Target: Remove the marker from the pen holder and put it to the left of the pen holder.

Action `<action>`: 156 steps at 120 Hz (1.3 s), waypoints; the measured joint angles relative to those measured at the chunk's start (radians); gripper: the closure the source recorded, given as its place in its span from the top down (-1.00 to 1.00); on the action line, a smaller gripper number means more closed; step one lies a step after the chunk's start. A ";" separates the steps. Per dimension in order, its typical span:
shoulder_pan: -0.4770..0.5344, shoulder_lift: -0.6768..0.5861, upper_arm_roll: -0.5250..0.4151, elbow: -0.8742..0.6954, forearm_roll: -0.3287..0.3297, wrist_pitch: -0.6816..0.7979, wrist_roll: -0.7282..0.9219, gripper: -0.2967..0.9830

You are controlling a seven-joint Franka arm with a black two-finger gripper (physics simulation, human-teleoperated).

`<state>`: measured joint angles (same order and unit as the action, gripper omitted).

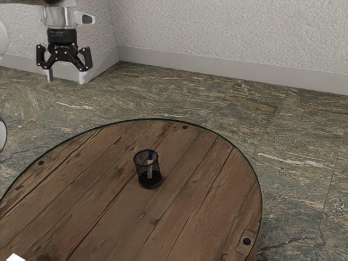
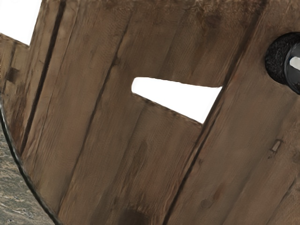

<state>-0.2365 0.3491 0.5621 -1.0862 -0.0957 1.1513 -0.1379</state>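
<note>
Marker (image 1: pixel 149 169) found inside the pen holder (image 1: pixel 141 170).
The marker stands nearly upright within the holder's mesh wall, blue end up; the gripper (image 1: pixel 66 77), fingers spread with nothing between them, hangs higher than the pen holder and well apart, toward the exterior view's left; a white wedge-shaped gap shows in the wooden tabletop (image 1: pixel 109 201), apart from the pen holder.

Open counter (image 1: pixel 92 187) surrounds the cup (image 1: pixel 141 173), whose wall rings the marker (image 1: pixel 150 155), leaving passage above its rim.
</note>
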 joint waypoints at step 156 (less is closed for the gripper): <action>-0.054 0.063 -0.304 -0.596 -0.093 0.803 -0.696 0.54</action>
<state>-0.2906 0.4120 0.2577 -1.6817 -0.1889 1.9540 -0.8339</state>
